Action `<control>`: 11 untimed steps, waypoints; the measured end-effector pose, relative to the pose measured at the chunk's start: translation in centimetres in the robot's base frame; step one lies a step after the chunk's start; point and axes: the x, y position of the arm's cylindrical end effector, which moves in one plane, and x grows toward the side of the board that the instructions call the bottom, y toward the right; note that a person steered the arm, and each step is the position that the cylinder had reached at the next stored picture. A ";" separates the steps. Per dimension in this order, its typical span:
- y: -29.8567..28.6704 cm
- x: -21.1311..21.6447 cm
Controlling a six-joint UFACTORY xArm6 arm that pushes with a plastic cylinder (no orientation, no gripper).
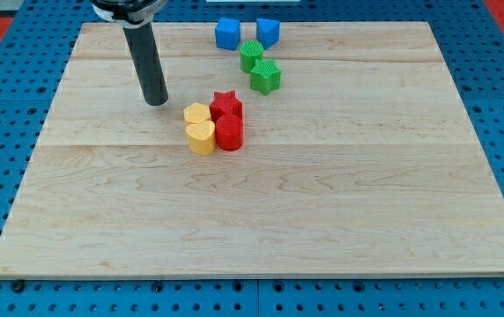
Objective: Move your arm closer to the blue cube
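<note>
The blue cube sits near the view's top edge of the wooden board, just left of a second blue block with a pointed shape. My tip rests on the board well to the left of and below the blue cube, with the dark rod rising to the view's top. The tip touches no block. It stands just left of a yellow block.
A green cylinder and a green star lie below the blue blocks. A cluster in the middle holds a red star, a red cylinder, and a yellow heart. Blue pegboard surrounds the board.
</note>
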 end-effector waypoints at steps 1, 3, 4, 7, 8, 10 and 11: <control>0.0 -1.1; 0.0 -3.2; 0.0 -4.5; 0.0 -8.2; 2.2 -8.3; 7.2 -10.3; 9.4 -10.3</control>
